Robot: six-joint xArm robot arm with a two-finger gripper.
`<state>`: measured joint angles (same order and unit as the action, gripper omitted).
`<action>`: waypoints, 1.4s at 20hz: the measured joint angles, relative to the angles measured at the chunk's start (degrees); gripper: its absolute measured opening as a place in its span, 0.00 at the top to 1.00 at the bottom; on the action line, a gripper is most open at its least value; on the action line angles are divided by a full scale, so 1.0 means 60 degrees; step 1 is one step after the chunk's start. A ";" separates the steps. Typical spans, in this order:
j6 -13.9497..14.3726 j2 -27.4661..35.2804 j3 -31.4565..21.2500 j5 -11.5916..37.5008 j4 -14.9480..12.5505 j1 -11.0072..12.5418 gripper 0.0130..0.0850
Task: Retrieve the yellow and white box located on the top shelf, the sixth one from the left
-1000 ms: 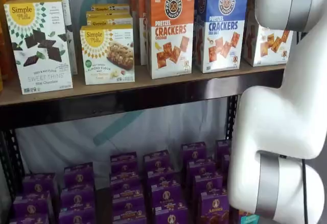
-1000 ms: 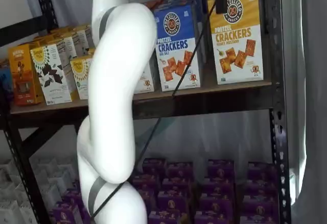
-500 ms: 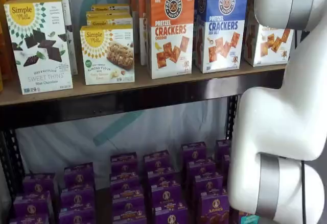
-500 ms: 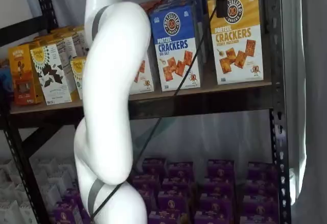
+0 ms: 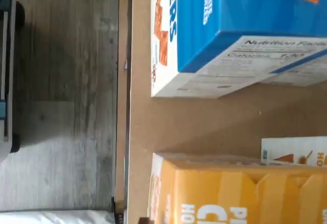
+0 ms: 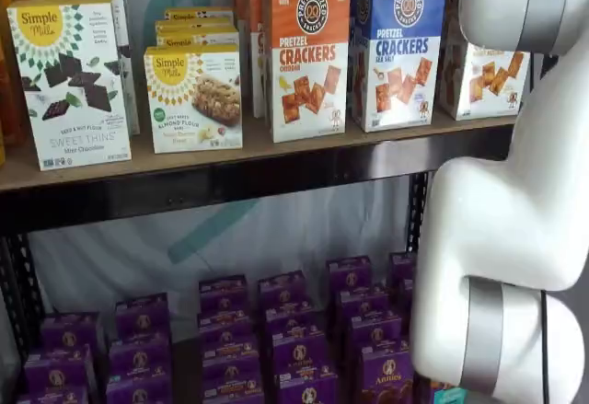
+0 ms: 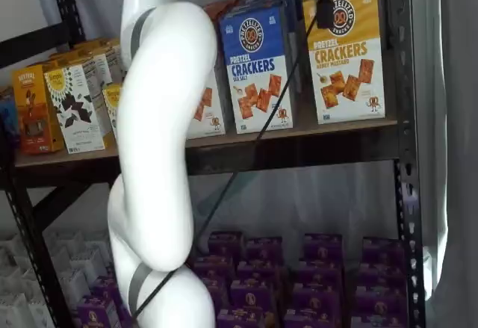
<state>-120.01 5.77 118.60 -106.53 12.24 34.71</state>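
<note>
The yellow and white pretzel crackers box (image 7: 345, 51) stands upright at the right end of the top shelf, next to a blue pretzel crackers box (image 7: 258, 63). In a shelf view the box (image 6: 485, 75) is largely hidden behind my white arm. The wrist view shows its yellow top (image 5: 240, 193) close below the camera, with the blue box (image 5: 230, 25) beside it on the shelf board. My gripper (image 7: 323, 3) shows only as a black finger with a cable hanging from the top edge in front of the yellow box. No gap or grasp can be made out.
An orange pretzel crackers box (image 6: 306, 54) and white Simple Mills boxes (image 6: 69, 77) stand further left on the wooden shelf board (image 6: 212, 160). Purple boxes (image 6: 276, 340) fill the lower shelf. A black shelf post (image 7: 407, 141) stands just right of the yellow box.
My white arm has shifted a little to the left in the shelf views, and the black finger has dropped slightly in front of the yellow box. The boxes have not moved.
</note>
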 joint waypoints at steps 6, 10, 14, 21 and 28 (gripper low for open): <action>0.0019 0.0040 0.0085 -0.0085 0.0101 0.0036 0.22; 0.0020 0.0059 0.0132 -0.0123 0.0124 0.0053 0.28; 0.0020 0.0055 0.0132 -0.0123 0.0134 0.0058 0.39; 0.0072 0.0032 0.0145 -0.0220 0.0245 0.0069 0.39; 0.0002 -0.0322 -0.0139 -0.0265 0.0227 0.0143 0.39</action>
<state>-119.99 3.84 117.77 -108.12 13.61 35.57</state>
